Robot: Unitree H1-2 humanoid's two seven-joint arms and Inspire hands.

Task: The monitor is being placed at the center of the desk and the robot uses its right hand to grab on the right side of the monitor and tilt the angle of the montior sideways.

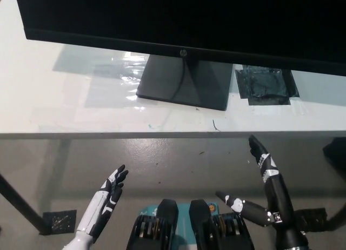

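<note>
A black monitor [178,23] with a dark screen fills the top of the head view and stands on a black rectangular base [186,82] on the white desk [65,99]. My black right hand [265,177] hangs open below the desk's front edge, fingers together and pointing up toward the monitor's right part, well apart from it. My white left hand [108,198] rests open at the lower left, over the floor and touching nothing.
A patch of black tape [265,85] lies on the desk right of the base. Clear plastic film [116,77] covers the desk left of the base. A dark desk leg [21,207] runs down at the lower left, over the grey floor.
</note>
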